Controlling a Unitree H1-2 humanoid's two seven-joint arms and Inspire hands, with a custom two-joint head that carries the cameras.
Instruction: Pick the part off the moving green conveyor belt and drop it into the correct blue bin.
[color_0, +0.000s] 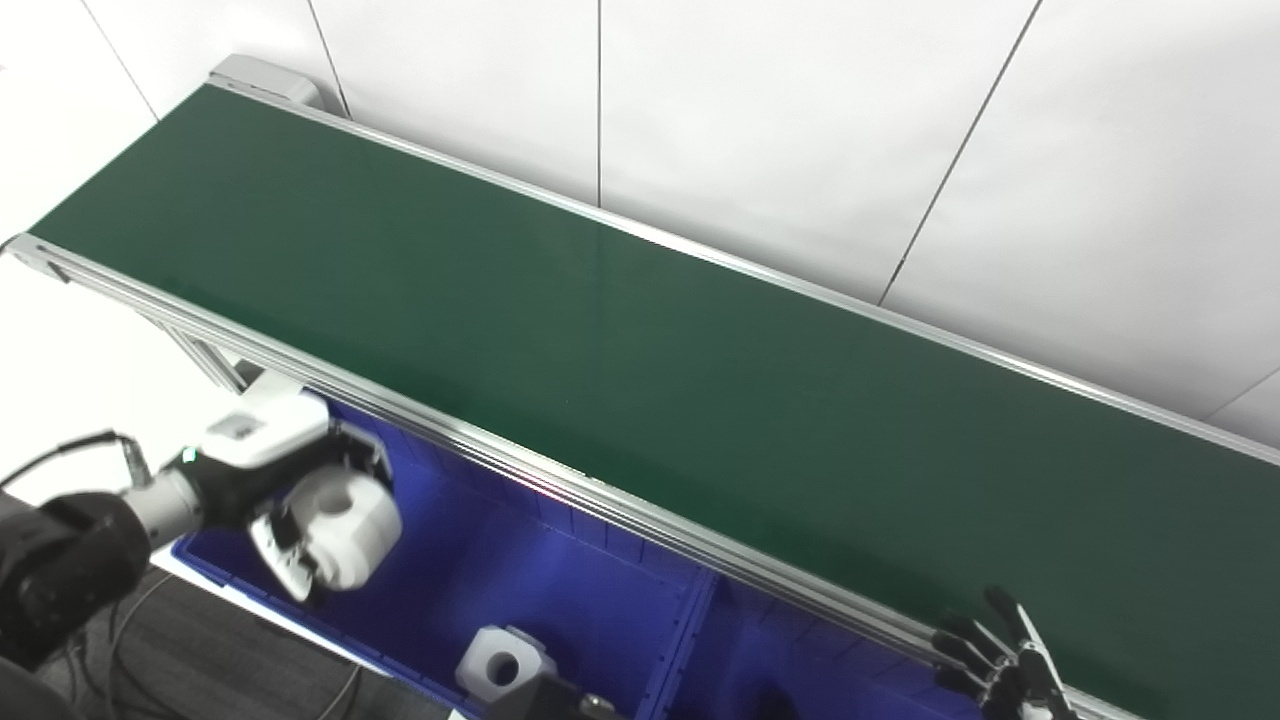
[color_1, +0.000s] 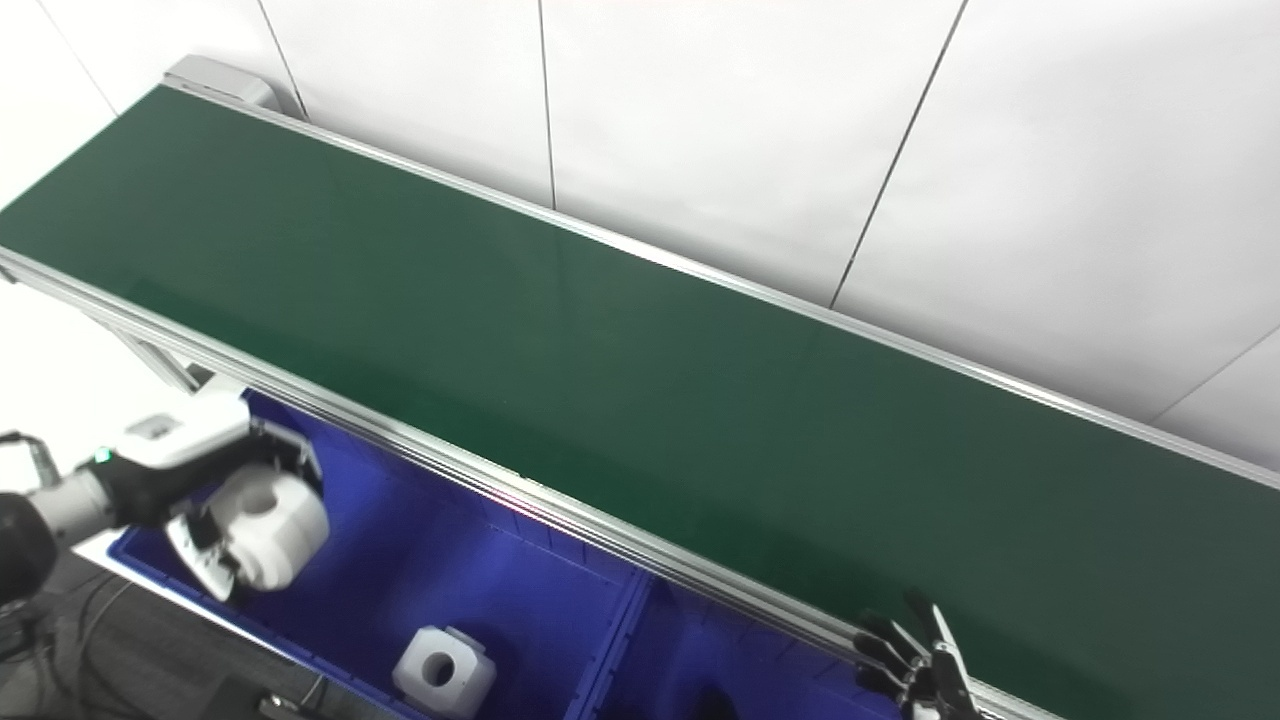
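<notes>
Left hand (color_0: 275, 480) clamped on white part (color_0: 345, 525) over blue bin (color_0: 560, 590); right hand (color_0: 1000, 655) seemingly spread

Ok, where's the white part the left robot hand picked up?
The white part is in the left robot hand, over the left end of the blue bin, just in front of the green conveyor belt.

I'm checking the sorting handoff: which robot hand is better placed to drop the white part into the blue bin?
Left. The left robot hand already holds the white cylindrical plastic part above the left blue plastic bin. The right robot hand sits far off by the green conveyor belt, fingers spread, holding nothing.
</notes>
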